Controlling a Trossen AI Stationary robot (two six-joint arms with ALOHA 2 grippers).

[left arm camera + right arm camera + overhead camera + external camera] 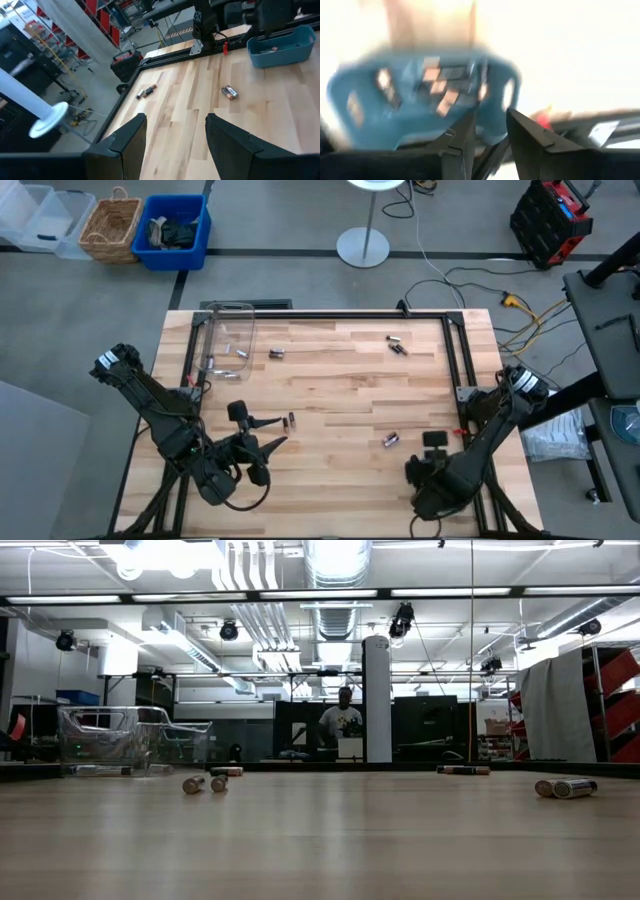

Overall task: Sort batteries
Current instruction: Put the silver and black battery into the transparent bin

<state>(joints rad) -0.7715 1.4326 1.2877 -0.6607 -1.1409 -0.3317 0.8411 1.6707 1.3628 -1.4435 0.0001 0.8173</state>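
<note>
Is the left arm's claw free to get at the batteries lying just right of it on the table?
Probably yes. The left claw is open and empty, and the batteries lie just past its tips on bare wood, with nothing between them.

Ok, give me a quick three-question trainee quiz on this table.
1. True or false: the left gripper is shut.
2. In the high view, where does the clear box sit? A) the table's upper left corner B) the table's centre C) the table's lower right corner
3. Which gripper is nearer the left-hand pair of batteries in the table's lower half?

Key: 1 false, its fingers stand apart. 2 A. 3 left.
</note>
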